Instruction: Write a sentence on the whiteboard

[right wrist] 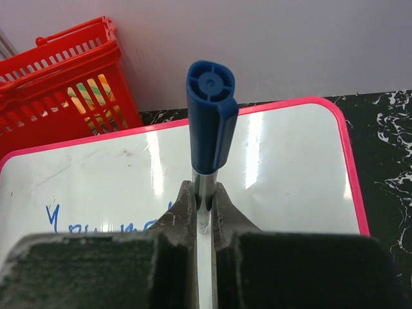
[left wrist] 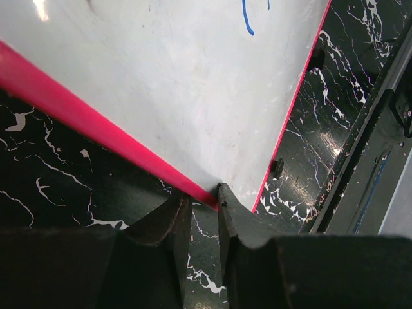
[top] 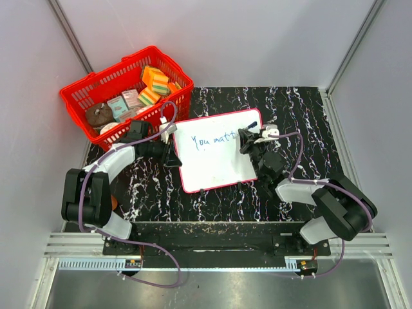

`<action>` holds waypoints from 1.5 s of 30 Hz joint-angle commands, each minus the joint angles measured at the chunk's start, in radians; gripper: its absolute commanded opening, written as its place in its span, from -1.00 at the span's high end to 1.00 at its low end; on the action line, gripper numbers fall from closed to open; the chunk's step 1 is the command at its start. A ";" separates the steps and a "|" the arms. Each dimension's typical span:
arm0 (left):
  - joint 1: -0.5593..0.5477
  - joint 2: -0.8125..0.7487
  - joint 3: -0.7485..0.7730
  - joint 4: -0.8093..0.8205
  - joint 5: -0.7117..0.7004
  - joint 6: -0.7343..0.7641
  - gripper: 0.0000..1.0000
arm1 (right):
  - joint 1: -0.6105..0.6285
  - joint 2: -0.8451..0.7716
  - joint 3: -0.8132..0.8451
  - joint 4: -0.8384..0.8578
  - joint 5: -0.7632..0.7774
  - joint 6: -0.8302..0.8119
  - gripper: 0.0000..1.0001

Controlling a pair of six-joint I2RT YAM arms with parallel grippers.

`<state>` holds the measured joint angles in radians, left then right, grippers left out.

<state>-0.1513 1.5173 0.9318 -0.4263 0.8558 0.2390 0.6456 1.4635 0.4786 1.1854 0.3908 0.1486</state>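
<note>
1. Black table (top: 309, 116) with white veins, closed in by pale panels (top: 257, 38) on the left, far and right sides.
2. A red basket (top: 76, 111) sits at the far left corner of the table, near the far-left corner of the whiteboard (top: 219, 167). It holds striped yellow, orange and green sponges (top: 154, 80), a few small boxes (top: 125, 103) and a brown round thing (top: 100, 116) too small to identify.
3. The whiteboard is propped up at a slant at the middle of the table, turned a little. It has a thin red frame and small black feet (top: 201, 191) along its near edge.
4. The sentence (top: 209, 138) runs in thin blue marker across the far part of the board. Only "You matt" can be read.
5. The left pincer (left wrist: 205, 212) is closed on the board's red frame at its left edge, the frame running into the gap between the two fingers.
6. The right pincer (right wrist: 205, 196) is clamped tight on a marker (right wrist: 211, 129) over the right part of the board, the marker's blue end pointing at the wrist camera.
7. Hidden or cut off:
   - The marker's tip is out of sight below the fingers.
   - The right arm covers whatever writing lies past "matt".
   - The left wrist view catches only two blue strokes at its top edge.
   - The right wrist view shows a few blue strokes, partly behind a finger.
</note>
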 commanded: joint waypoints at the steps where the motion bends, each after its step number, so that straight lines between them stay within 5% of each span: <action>1: -0.010 -0.046 0.010 0.050 -0.012 0.048 1.00 | -0.006 -0.031 -0.028 0.005 -0.007 0.019 1.00; 24: -0.011 -0.040 0.009 0.050 -0.006 0.046 1.00 | -0.008 -0.149 -0.035 0.033 -0.004 -0.043 1.00; 45: -0.011 -0.051 0.007 0.050 -0.009 0.048 1.00 | -0.021 -0.038 0.043 -0.024 -0.024 -0.027 1.00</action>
<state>-0.1532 1.5131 0.9318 -0.4259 0.8528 0.2398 0.6338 1.4090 0.4782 1.1526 0.3733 0.1177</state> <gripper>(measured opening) 0.241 0.068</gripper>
